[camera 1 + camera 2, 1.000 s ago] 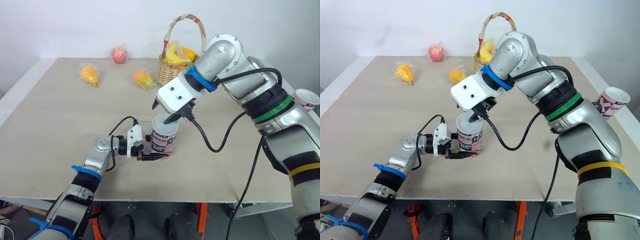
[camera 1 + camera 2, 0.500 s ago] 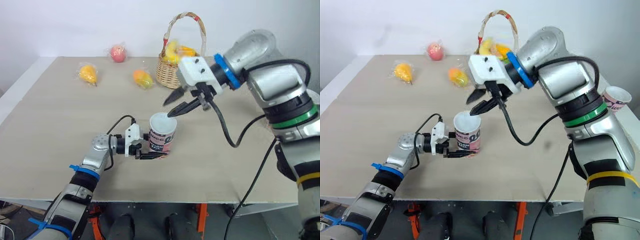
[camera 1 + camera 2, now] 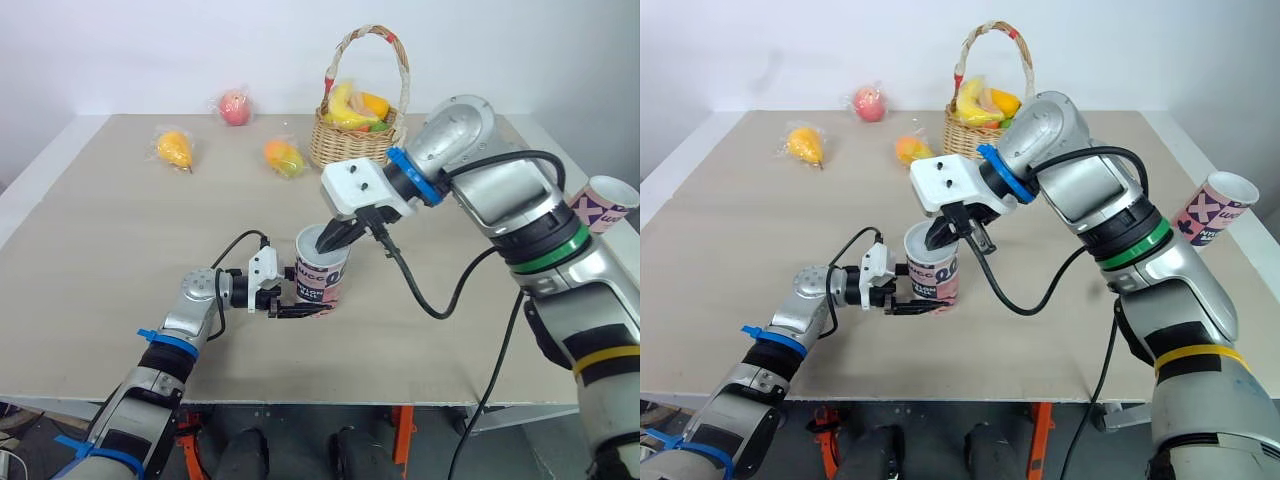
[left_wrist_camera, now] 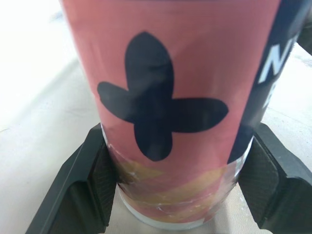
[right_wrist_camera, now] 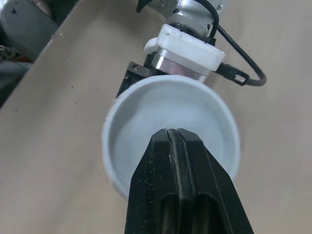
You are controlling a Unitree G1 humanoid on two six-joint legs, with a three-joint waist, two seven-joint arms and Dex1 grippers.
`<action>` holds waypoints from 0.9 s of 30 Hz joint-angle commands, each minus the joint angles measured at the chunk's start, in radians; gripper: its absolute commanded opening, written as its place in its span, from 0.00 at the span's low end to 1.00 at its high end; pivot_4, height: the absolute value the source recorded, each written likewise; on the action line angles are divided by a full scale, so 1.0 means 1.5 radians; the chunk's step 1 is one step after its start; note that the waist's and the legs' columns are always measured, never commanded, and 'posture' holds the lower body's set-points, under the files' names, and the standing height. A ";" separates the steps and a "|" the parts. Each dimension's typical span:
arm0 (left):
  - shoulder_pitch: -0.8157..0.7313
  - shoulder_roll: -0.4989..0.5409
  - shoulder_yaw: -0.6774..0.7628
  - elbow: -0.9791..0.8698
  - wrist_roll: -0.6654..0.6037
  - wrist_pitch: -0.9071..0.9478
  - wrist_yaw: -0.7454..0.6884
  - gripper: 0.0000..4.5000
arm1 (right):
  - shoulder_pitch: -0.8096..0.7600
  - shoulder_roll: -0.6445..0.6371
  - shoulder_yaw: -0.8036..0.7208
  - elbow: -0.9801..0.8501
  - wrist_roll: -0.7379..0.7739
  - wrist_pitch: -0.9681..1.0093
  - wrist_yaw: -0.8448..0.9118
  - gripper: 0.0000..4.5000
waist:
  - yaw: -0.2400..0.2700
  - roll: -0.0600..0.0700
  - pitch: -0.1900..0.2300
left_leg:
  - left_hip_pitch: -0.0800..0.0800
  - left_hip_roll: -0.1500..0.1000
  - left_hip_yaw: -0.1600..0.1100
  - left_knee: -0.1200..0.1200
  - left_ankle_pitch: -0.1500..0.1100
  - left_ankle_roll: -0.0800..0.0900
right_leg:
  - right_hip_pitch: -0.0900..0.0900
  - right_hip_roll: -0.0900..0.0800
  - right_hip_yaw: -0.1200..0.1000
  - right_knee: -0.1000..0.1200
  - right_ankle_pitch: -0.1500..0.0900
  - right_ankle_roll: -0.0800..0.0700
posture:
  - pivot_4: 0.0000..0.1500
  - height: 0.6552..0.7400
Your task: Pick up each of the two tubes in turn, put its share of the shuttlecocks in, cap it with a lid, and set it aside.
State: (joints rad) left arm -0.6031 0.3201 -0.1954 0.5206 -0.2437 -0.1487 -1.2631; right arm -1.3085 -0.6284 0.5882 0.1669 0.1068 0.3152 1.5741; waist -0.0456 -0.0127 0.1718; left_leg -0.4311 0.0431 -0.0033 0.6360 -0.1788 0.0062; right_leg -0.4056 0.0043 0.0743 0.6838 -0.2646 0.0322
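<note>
Dropping back from its raised spot behind, the right tool (image 3: 330,238) has come down to the mouth of the pink and dark-blue printed cardboard tube (image 3: 322,270), and its two black fingers, spread a moment ago, are now pressed flat together with nothing seen between them. Their tips dip just inside the white rim, in the middle of the opening.

That tube stands upright near the middle of the beige worktop (image 3: 120,260), long axis vertical, open mouth pointing straight up and its pale inside showing in the right wrist view. The left tool (image 3: 305,308) clasps it low down, one black finger on each side of the base, lying level along the surface.

Well apart, at the right edge of the worktop, a second printed tube (image 3: 606,204) in pink with dark crosses leans with its open mouth up and toward the right.

Toward the far edge a woven wicker basket (image 3: 355,145) with a tall handle holds yellow fruit. Left of it lie a wrapped orange fruit (image 3: 284,157), a wrapped yellow pear (image 3: 176,150) and a wrapped red apple (image 3: 237,107).
</note>
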 commanded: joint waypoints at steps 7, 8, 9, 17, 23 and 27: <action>0.004 0.005 -0.002 0.004 0.019 0.005 0.007 0.71 | 0.036 -0.008 0.097 0.041 -0.136 -0.194 0.027 0.02 | 0.000 -0.001 -0.003 | 0.005 0.001 0.000 0.000 0.000 0.000 | 0.005 0.001 0.000 0.000 0.000 -0.001 | 1.00 1.00; 0.004 0.004 -0.002 0.004 0.019 0.005 0.008 0.71 | 0.033 0.001 0.083 0.048 -0.127 -0.188 0.027 0.02 | 0.000 -0.001 -0.004 | 0.006 0.001 0.000 0.000 0.000 0.000 | 0.006 0.001 0.000 0.000 -0.001 -0.001 | 1.00 1.00; 0.004 0.004 -0.002 0.005 0.019 0.004 0.008 0.71 | 0.028 0.010 0.063 0.055 -0.112 -0.178 0.027 0.02 | 0.000 -0.002 -0.005 | 0.007 0.002 0.000 0.000 0.000 0.000 | 0.006 0.002 0.000 0.000 -0.001 -0.004 | 1.00 1.00; 0.006 0.001 -0.002 0.003 0.019 0.006 0.006 0.71 | -0.021 0.001 -0.093 0.063 0.042 -0.014 0.027 0.32 | 0.001 -0.001 -0.004 | 0.004 0.003 0.001 -0.001 0.001 -0.003 | 0.002 0.003 0.000 0.000 0.002 -0.005 | 1.00 1.00; 0.006 0.001 -0.002 0.004 0.019 0.004 -0.001 0.71 | 0.047 -0.108 -0.210 -0.025 0.123 0.114 0.009 0.97 | 0.009 -0.001 -0.004 | -0.002 0.002 -0.001 -0.001 0.000 -0.004 | -0.001 0.003 0.000 0.000 0.001 -0.006 | 1.00 1.00; 0.001 -0.004 0.004 0.003 0.008 0.013 -0.005 0.71 | 0.158 -0.172 -0.275 -0.117 0.148 0.182 -0.045 0.97 | 0.013 0.000 -0.003 | -0.002 0.002 -0.002 -0.001 -0.001 -0.005 | -0.001 0.004 0.001 -0.001 0.000 -0.006 | 1.00 1.00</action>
State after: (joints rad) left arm -0.6029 0.3073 -0.1918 0.5176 -0.2399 -0.1460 -1.2740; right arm -1.0923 -0.8642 0.2359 0.0693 0.2998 0.5517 1.5408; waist -0.0257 -0.0134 0.1669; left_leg -0.4340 0.0461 -0.0059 0.6340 -0.1799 -0.0008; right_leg -0.4078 0.0099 0.0755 0.6829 -0.2650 0.0230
